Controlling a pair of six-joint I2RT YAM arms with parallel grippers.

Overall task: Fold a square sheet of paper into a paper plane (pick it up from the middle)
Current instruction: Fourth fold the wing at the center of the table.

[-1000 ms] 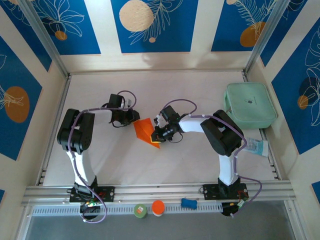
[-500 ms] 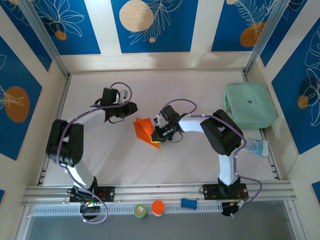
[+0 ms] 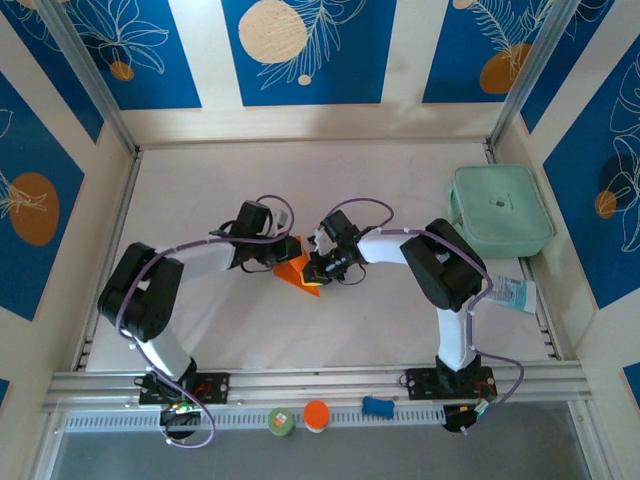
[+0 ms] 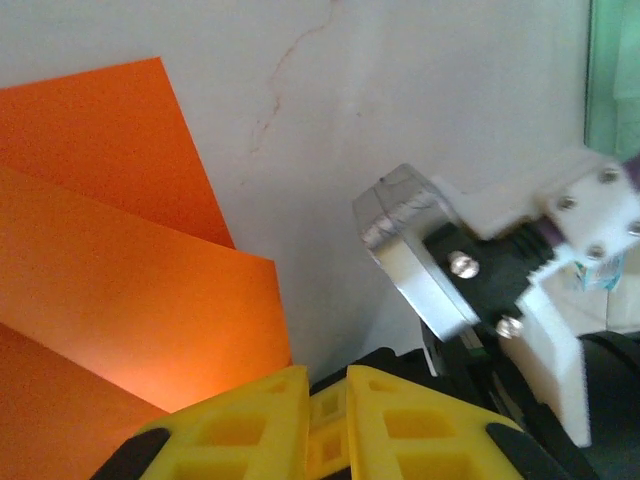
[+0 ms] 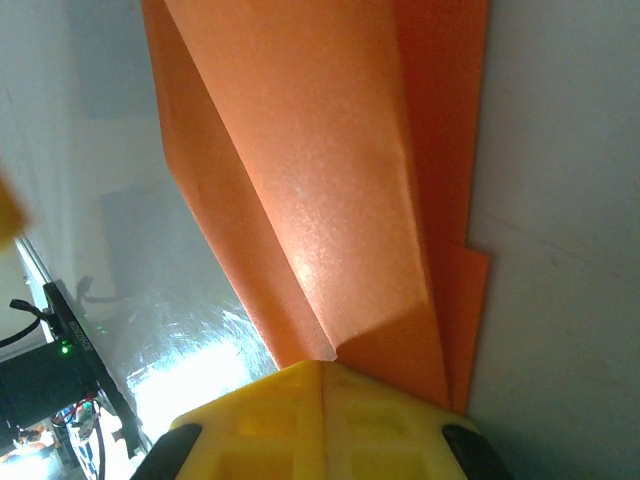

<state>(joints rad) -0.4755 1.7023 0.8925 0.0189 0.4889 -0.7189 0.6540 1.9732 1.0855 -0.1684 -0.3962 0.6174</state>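
We see the right gripper (image 5: 322, 378) with its yellow fingers (image 5: 250, 415) pressed together, no gap between them, pinching the paper plane (image 5: 330, 180). The folded orange layers come straight out of the seam between the pads.

The left gripper (image 4: 312, 425) has its fingers (image 4: 235, 435) drawn almost together, with only a thin slit between them. The orange sheet lies below the left-hand finger, and no paper is caught in that slit.

From above, the paper plane (image 3: 298, 275) lies on the table (image 3: 400, 175) well to the left of the mint-green case (image 3: 500, 208) and a little nearer the arm bases than the case. The left gripper (image 3: 285, 250) sits on the plane's side away from the case, and the right gripper (image 3: 316, 268) on its case side. Only the right one touches the orange paper.

The plane's long axis runs on a slant. Its narrow end points toward the bases and slightly toward the case side, and its wide end points away from the case.

Much of the plane is covered from above by the two grippers. In the right wrist view its far end is cut off by the top edge, and its near end is hidden inside the fingers. In the left wrist view the stepped orange layers run off the left edge, and a strip of the case (image 4: 612, 70) shows at the right.
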